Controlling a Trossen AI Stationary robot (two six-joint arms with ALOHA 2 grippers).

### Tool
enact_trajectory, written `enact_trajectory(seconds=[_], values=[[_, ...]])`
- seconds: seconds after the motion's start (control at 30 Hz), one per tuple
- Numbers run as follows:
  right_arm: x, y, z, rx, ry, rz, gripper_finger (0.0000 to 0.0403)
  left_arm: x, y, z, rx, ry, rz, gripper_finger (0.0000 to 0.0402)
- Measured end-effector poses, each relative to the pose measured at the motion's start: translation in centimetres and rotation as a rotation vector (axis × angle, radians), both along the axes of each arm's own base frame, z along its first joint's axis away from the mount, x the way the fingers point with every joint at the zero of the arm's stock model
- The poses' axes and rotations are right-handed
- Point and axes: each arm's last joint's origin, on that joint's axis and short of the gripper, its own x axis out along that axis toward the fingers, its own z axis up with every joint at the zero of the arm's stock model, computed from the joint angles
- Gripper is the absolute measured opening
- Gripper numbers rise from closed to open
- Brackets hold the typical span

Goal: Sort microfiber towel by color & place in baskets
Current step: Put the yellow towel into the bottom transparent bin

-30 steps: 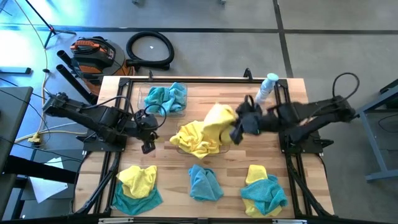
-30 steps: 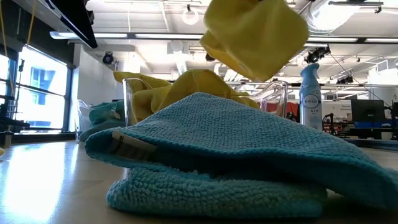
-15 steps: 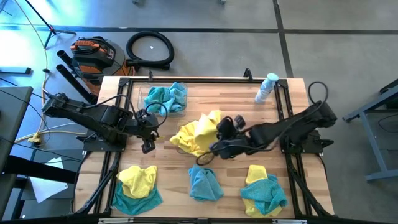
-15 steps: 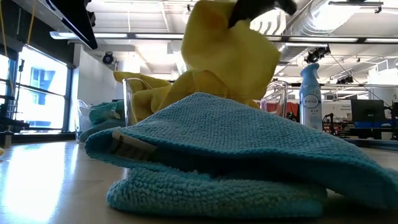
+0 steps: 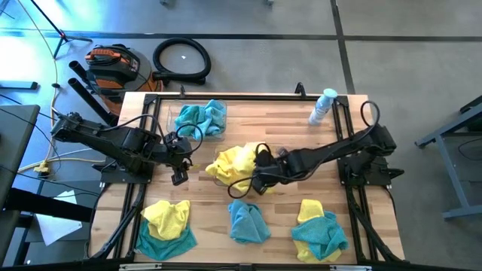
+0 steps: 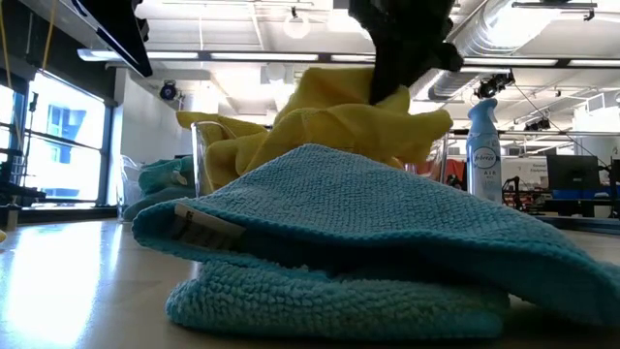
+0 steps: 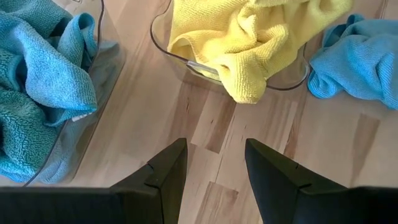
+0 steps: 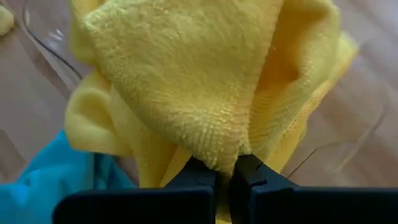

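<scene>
A clear basket (image 5: 226,183) at the table's middle holds a heap of yellow towels (image 5: 235,164). A second clear basket (image 5: 181,113), toward the far left, holds teal towels (image 5: 203,117). My right gripper (image 5: 260,178) is low over the yellow heap, shut on a yellow towel (image 8: 186,81); in the low view it (image 6: 399,58) stands above the heap (image 6: 320,126). My left gripper (image 7: 214,167) is open over bare wood between the two baskets. Loose towels lie along the near edge: yellow on teal (image 5: 166,224), teal (image 5: 248,221), teal on yellow (image 5: 319,229). My right gripper pinches a bunched fold of the yellow towel (image 8: 219,157) between its two fingers (image 8: 252,171). It comes from above, slanting from the table's right. The towel spreads out beyond the fingers onto the yellow heap in the middle basket, slack.
A clear spray bottle (image 5: 322,105) stands near the far right corner. The near teal towel (image 6: 368,242) fills the front of the low view. Bare wood lies between the baskets and the near row of towels. Dark frame rails run along the table's sides.
My right gripper has carried the yellow towel from the table's right toward the middle and down to the yellow basket, staying shut. The towel hung clear in the air before; now it lies on the yellow heap.
</scene>
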Motion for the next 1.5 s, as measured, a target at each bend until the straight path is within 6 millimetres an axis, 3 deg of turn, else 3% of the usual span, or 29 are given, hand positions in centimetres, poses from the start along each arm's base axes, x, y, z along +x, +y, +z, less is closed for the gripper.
enact_trajectory(seconds=[0.23,0.37,0.77,0.97,1.1,1.27,1.5], values=[[1.2,-1.5,-1.8,0.183,0.081,-0.029,0.0004,0.0,0.0,0.0,0.01,-0.001,-0.019,0.0152],[1.3,-2.0,-2.2,0.259,0.111,-0.03,0.0032,0.0,0.0,0.0,0.012,0.0,-0.022,0.0152],[-2.1,-2.4,2.2,0.316,0.082,-0.058,0.0161,-0.1,0.0,-0.9,0.02,0.032,-0.022,0.0152],[-3.8,-3.0,4.7,0.322,0.019,-0.054,0.018,-0.2,0.0,-1.4,0.011,0.049,-0.023,0.0152],[-2.7,-3.5,5.3,0.283,-0.099,0.038,0.018,-0.2,0.0,-1.4,0.022,0.053,-0.045,0.0152],[0.3,-3.0,3.8,0.215,-0.181,0.186,0.0181,-0.1,0.0,-1.4,0.023,0.046,-0.051,0.0152],[1.8,-3.8,-1.4,0.203,0.083,0.149,0.0181,0.2,-0.1,-1.3,0.016,0.017,-0.052,0.0152]])
